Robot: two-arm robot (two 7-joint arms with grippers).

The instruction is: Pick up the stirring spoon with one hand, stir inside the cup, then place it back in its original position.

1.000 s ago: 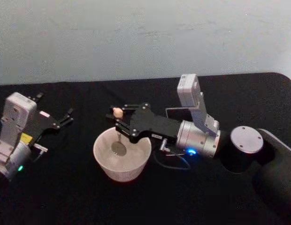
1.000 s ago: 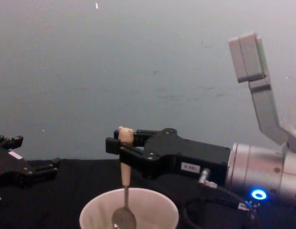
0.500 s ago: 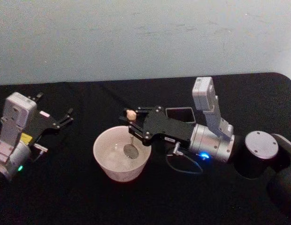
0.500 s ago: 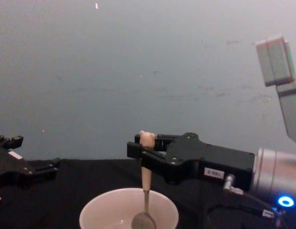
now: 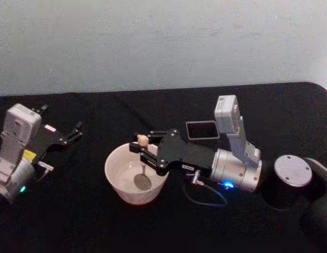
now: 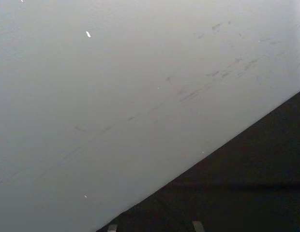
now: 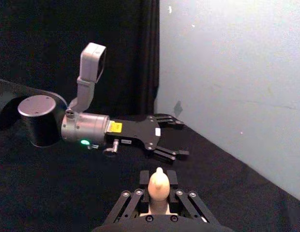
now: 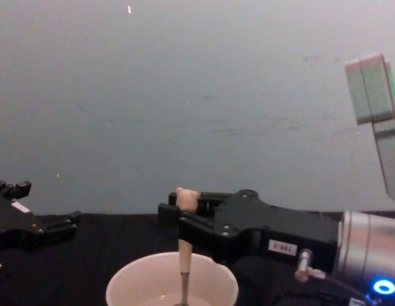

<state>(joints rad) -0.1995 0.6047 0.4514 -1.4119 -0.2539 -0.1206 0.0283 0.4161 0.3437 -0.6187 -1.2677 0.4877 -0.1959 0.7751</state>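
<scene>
Clearly the right gripper (image 5: 144, 143) is clamped on the spoon (image 5: 143, 164) just under its bear head, holding it upright so the metal end dips inside the cup (image 5: 112, 158) at mid-table. Behind it the holder (image 5: 201, 129) stands free for the return. The left gripper (image 5: 74, 132), fingers apart, sits parked near the table's (image 5: 100, 108) left edge.

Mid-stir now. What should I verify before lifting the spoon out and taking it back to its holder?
1. Grip: right tool shut on the stirring spoon, just under the bear head: ok.
2. Spoon upright, its bowl down inside the cup: ok.
3. Return spot: holder stands behind the right arm, nothing sticking out of its mouth: ok.
4. Other arm: left tool open, parked well left of the cup: ok.
5. Liquid in the cup that might drip: cannot tell.
</scene>
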